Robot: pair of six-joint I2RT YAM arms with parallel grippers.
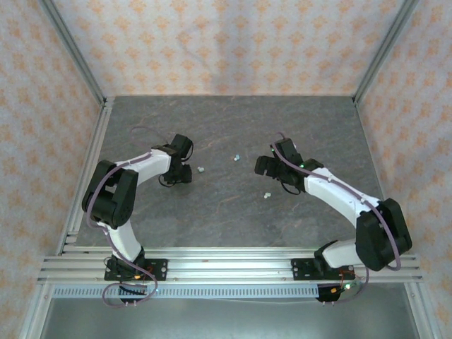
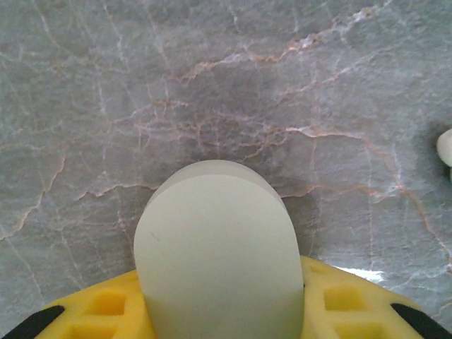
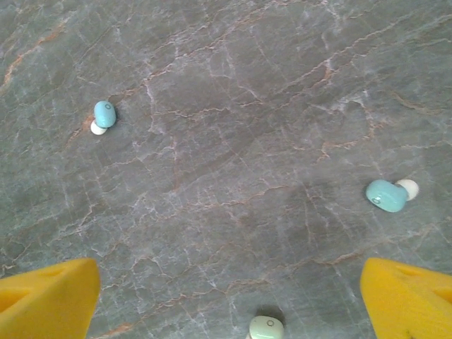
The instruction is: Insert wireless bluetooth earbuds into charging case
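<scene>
Step in hand: judged as the pick-up stage. A case is gripped, the earbuds lie loose on the counter (image 1: 233, 222), and none is seated yet.
Left claw: the left claw (image 1: 185, 169) is clamped on the charging case (image 2: 219, 254), a pale mint oval held between its yellow pads (image 2: 106, 311). I cannot tell whether the lid is open.
Right claw: the right claw (image 3: 227, 300) is spread wide and holds nothing, with one yellow fingertip at each lower corner of its wrist view.
Earbuds: all lie on the counter between the two arms, apart from one another.
Mint earbud: the mint earbud (image 3: 266, 328) lies just past the right claw's open gap and is the closest one to it.
Teal earbuds: one teal earbud (image 3: 104, 115) lies further out to the left, and the second teal earbud (image 3: 386, 195) lies to the right. Each shows a white tip.
Beside the case: a pale rounded piece (image 2: 445, 147) sits at the right edge of the left wrist view, probably an earbud, near the case but not touching it.
Next move: likely the right claw lowers over the mint earbud and closes. The bud is tiny and smooth, so the fingers need to be well centred on it. The case then has to be opened and steadied for the insert.
</scene>
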